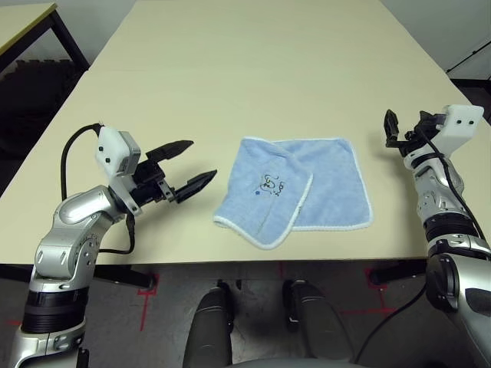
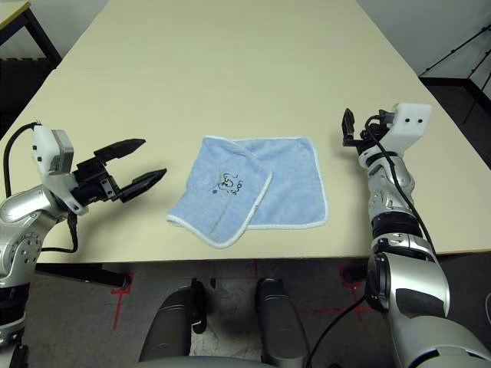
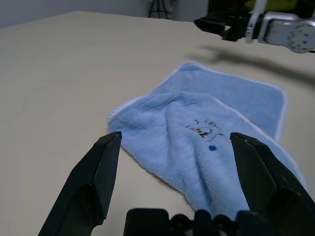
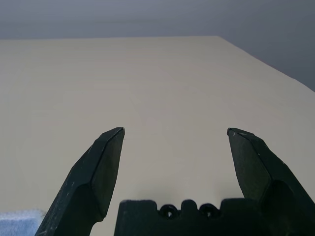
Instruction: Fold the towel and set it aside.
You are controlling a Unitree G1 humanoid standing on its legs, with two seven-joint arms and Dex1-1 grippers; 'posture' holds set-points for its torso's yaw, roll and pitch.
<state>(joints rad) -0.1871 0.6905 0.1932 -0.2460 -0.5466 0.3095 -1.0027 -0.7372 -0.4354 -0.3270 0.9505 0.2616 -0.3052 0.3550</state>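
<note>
a: where's the small light-blue terry cloth towel with the white stitched edging [image 1: 295,192]?

b: lying on the pale cream rectangular table [image 1: 245,69], near the front edge and roughly midway between the two arms. it's partly folded: its left part is turned over diagonally on top of the rest, so a doubled flap runs from the upper left of the cloth down to the front edge.

a: and the dark embroidered motif [image 1: 271,184]?

b: it sits on top of that folded flap, facing up, with a small blue dot just beside it. the white edging traces the flap's diagonal border and the outer rim of the flat layer underneath.

a: what about the left gripper with its two black fingers [image 1: 190,165]?

b: it's off to the left of the towel, above the table, pointing across toward the cloth. the fingers are spread wide with nothing between them. near the towel's left edge, but apart from it. from the left wrist view the towel lies straight ahead between the two fingers.

a: the right gripper with black fingers [image 2: 349,127]?

b: out to the right of the towel, well apart from it, pointing forward over bare table. in the right wrist view its fingers [image 4: 101,169] stand spread and empty, with a corner of blue cloth just at the edge.

a: anything touching the towel?

b: no, both grippers are clear of it.
</note>
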